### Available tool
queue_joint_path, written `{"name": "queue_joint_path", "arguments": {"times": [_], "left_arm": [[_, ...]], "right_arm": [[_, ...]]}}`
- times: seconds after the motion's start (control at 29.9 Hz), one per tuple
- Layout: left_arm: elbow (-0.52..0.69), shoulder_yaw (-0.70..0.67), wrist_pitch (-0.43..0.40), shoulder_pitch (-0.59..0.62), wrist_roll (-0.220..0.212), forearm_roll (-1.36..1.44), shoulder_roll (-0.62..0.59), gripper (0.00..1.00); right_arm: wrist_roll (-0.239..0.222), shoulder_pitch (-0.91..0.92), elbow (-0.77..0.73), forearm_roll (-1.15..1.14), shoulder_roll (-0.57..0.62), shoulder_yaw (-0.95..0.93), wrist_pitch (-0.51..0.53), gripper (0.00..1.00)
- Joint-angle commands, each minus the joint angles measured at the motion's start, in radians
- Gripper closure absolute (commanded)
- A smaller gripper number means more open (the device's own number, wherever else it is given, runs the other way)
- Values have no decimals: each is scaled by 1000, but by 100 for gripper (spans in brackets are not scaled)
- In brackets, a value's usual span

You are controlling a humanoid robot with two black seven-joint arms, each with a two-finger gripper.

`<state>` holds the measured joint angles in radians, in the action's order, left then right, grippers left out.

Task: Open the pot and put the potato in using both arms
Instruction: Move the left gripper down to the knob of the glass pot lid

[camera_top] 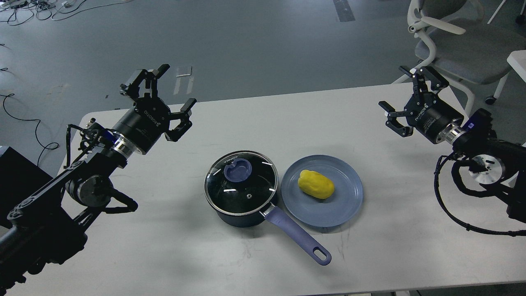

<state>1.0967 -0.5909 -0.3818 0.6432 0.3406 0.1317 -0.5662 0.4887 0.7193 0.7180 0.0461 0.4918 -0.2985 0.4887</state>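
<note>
The dark pot [242, 216] stands in the middle of the white table, its glass lid [241, 183] on it with a blue knob [238, 169]. Its periwinkle handle [298, 235] points toward the near right. The yellow potato [316, 184] lies on a blue-grey plate [345, 205] just right of the pot. My left gripper [160, 96] hovers open at the far left, well away from the pot. Over the table's far right, my right gripper [404, 100] is open and holds nothing.
The white table [263, 123] has bare surface around the pot and plate. A white office chair [456, 45] stands behind the table's far right corner. Cables [456, 205] hang from the right arm near the table's right edge.
</note>
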Motion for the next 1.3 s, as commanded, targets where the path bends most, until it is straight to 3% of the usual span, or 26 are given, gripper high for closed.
{"name": "queue_joint_path", "arguments": {"times": [0.0,0.37,0.47,0.6,0.67,0.74,0.97,1.14,1.27], "left_arm": [[0,5,0,-7,1,2,5,2],[-61,-7,-9,3,-5,6,-9,2],[-69,0,-46,50,-9,16,-20,2],[-17,-12,-100,99,24,133,-58,2],[81,-12,-100,154,105,315,-105,2],[129,-10,-100,176,148,434,-124,2],[363,-4,-28,182,148,1206,-170,2],[374,17,52,171,148,1659,-152,2],[344,94,101,173,148,1861,-121,2]], "right_arm": [[0,-11,-2,1,4,7,0,0],[0,-28,-34,1,-15,7,0,0],[0,-29,-35,1,-6,7,0,0],[0,-31,-35,1,-1,5,0,0],[0,-31,-37,1,-1,2,0,0],[0,-31,-35,1,-1,2,0,0],[0,-34,-41,1,-2,7,0,0],[0,-34,-41,1,-7,7,0,0],[0,-34,-41,1,-2,9,0,0]]}}
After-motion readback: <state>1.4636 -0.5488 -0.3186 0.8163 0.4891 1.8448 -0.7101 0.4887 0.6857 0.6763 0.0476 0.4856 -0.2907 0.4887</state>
